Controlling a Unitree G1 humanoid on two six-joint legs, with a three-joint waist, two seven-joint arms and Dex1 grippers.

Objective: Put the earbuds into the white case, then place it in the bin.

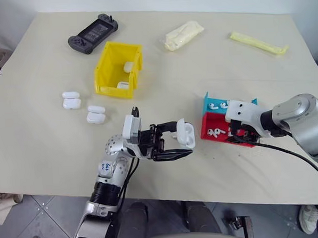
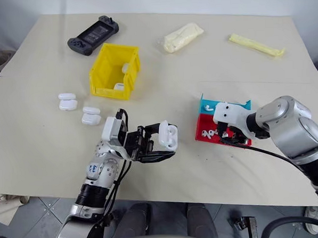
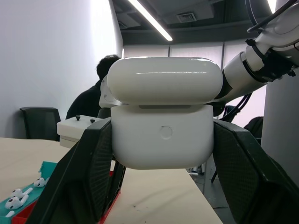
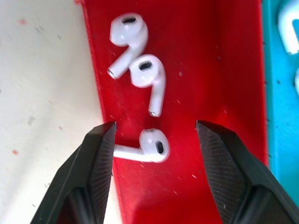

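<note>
Nearest the robot, the left end effector (image 1: 177,141) is clenched on the small glossy white rounded-rectangle earbud case (image 1: 186,134), held clear above the pale beige counter (image 1: 37,141) with its hinged lid ajar; in the left wrist view the case (image 3: 163,135) sits squarely between the two black fingers (image 3: 81,177).

At about 3 o'clock from that case, the right end effector (image 4: 155,133) points down into the small red plastic tray (image 1: 208,128), its black fingers (image 4: 96,154) spread and gripping nothing. One tiny glossy white stemmed earbud (image 4: 142,147) lies on the red floor between the fingertips, its stem tip near the finger by the tray wall. Two more earbuds (image 4: 138,65) lie just beyond it, touching each other. The smaller blue tray (image 1: 216,105) adjoins the red one on its far side and holds further earbuds.

At 10 o'clock from the held case, two spare white cases (image 1: 96,115) rest on the counter. Farther, at 11 o'clock, stands the bright yellow plastic open-top bin (image 1: 106,74) with white cases inside.

Farthest lie a dark grey handheld game console (image 1: 92,33), a pale cream plastic-wrapped packet (image 1: 183,35), and a long yellow wrapped strip (image 1: 258,43).
</note>
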